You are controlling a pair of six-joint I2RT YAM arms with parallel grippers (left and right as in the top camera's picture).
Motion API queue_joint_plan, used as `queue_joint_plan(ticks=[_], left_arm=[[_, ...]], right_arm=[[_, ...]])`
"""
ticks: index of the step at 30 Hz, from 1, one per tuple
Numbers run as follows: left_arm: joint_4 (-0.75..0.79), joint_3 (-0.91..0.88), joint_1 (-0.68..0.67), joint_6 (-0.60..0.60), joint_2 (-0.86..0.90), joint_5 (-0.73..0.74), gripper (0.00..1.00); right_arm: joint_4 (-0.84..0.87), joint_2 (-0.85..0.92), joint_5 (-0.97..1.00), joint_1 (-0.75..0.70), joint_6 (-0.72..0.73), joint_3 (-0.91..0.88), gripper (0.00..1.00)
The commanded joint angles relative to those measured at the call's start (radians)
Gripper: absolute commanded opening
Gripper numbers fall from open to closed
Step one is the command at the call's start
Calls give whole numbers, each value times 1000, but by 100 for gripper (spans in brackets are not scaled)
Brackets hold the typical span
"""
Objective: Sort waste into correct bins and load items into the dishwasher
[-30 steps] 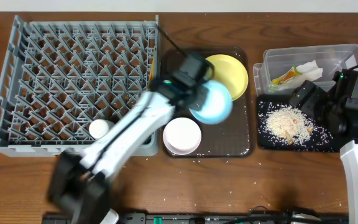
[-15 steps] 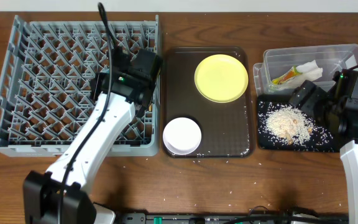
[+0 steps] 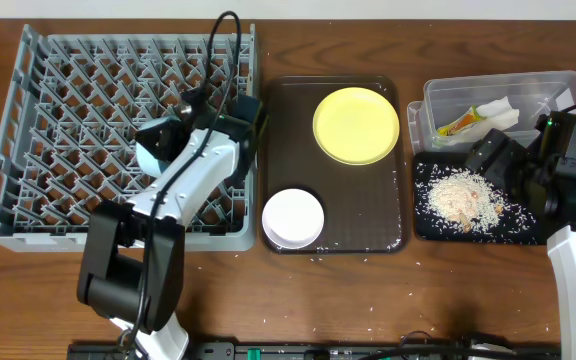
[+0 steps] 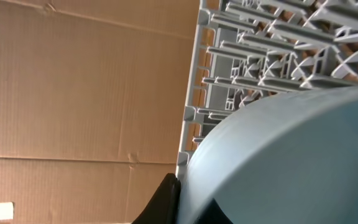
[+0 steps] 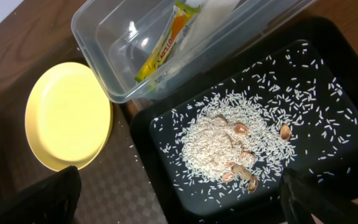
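Observation:
My left gripper (image 3: pixel 171 137) is shut on the light blue bowl (image 3: pixel 150 153) and holds it tilted on edge over the middle of the grey dish rack (image 3: pixel 68 90). In the left wrist view the bowl (image 4: pixel 278 162) fills the lower right, with a finger (image 4: pixel 182 199) against its rim and the rack's pegs (image 4: pixel 260 43) behind. My right gripper (image 5: pixel 179 208) is open and empty above the black tray (image 3: pixel 423 225), which holds rice and scraps (image 3: pixel 460 197). The yellow plate (image 3: pixel 356 125) and white bowl (image 3: pixel 293 218) sit on the brown tray. The white cup and chopsticks are hidden.
The clear tub (image 3: pixel 558 85) at the back right holds the orange-and-green sachet (image 3: pixel 460 124) and the white wrapper (image 3: pixel 500 110). The brown tray (image 3: pixel 388 235) lies between the rack and the bins. Loose rice grains lie on the brown tray near its right edge.
My left arm has carried the light blue bowl left from the brown tray to over the rack. The right arm has not moved.

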Motion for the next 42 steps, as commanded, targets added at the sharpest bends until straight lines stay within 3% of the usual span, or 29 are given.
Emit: queue_joint_plan(ticks=[1, 4, 10, 18, 22, 24, 27, 31, 32, 33, 42], left_arm=[[-1, -8, -55, -28, 21, 18, 7], [-2, -8, -104, -29, 21, 26, 8], [-19, -8, -167, -28, 20, 69, 32], [-20, 1, -201, -77, -29, 275, 44], [5, 42, -219, -77, -132, 455, 44], [50, 43, -220, -77, -202, 573, 44], [152, 43, -220, -76, -330, 918, 43], [198, 43, -222, -76, -359, 1201, 22], [194, 42, -226, -76, -350, 1239, 19], [190, 39, -233, -76, -340, 1263, 8], [190, -16, -388, -114, -120, 1285, 8]], right_arm=[[-1, -13, -1, -10, 10, 5, 99], [-1, -13, -1, -10, 10, 5, 99], [-1, -13, -1, -10, 10, 5, 99], [-1, -13, -1, -10, 10, 5, 99], [-1, -13, -1, -10, 10, 5, 99], [-1, -13, -1, -10, 10, 5, 99], [-1, -13, -1, -10, 10, 5, 99], [-1, -13, -1, -10, 10, 5, 99], [-1, -13, -1, -10, 10, 5, 99], [-1, -13, -1, -10, 10, 5, 99], [-1, -13, -1, -10, 10, 5, 99]])
